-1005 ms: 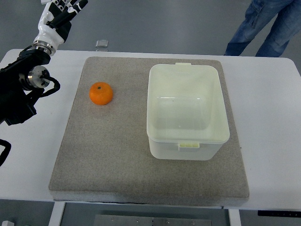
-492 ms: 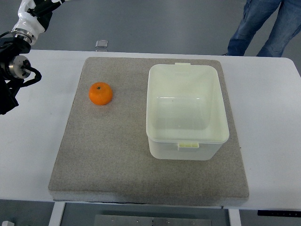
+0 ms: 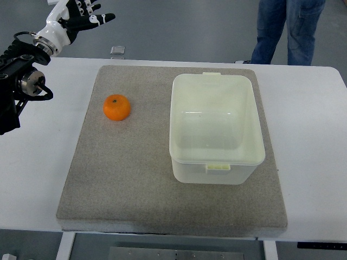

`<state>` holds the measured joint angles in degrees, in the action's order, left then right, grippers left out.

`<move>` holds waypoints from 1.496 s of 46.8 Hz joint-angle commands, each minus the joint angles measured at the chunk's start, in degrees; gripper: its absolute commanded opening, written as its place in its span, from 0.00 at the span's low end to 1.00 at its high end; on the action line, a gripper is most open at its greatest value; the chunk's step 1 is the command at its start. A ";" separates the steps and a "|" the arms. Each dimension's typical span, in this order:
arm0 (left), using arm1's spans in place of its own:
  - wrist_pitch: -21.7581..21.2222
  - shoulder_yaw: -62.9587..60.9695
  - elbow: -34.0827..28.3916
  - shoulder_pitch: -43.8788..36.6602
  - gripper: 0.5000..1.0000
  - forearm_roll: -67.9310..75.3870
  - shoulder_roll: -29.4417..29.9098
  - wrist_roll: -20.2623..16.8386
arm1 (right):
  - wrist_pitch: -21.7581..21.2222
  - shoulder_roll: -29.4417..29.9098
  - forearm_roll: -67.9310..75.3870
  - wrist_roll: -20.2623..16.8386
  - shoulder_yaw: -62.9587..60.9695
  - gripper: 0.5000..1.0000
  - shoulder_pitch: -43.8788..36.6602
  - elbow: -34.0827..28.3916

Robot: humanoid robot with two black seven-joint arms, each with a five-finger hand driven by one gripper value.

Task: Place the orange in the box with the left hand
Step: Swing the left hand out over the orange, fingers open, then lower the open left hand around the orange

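Orange (image 3: 116, 107) sat on mat (image 3: 162, 189), left of box (image 3: 217, 162), well apart from left hand (image 3: 76, 19); fingers (image 3: 100, 19) spread wide, holding nothing.

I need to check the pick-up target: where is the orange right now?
In the top view, the orange sits on the left part of the grey mat, apart from the open white box on its right and untouched by the left hand.

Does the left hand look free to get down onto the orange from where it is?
Probably yes: the left hand is open beyond the table's far-left corner, and nothing lies between it and the orange.
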<state>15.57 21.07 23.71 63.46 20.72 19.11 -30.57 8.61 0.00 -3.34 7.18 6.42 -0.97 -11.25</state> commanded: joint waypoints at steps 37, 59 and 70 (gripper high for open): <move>-7.21 -10.87 21.19 -0.36 0.98 46.22 12.44 -4.43 | 0.00 0.00 0.00 0.03 0.00 0.86 0.00 0.00; -8.01 -11.66 29.81 1.83 0.98 70.42 17.63 -4.43 | 0.00 0.00 0.00 0.03 0.00 0.86 0.00 0.00; -7.92 -15.79 27.62 4.83 0.98 74.37 17.10 -4.43 | 0.00 0.00 0.00 -0.06 0.00 0.86 0.00 0.00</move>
<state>7.65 6.57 51.74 67.70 94.02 36.44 -35.00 8.61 0.00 -3.34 7.19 6.42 -0.97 -11.25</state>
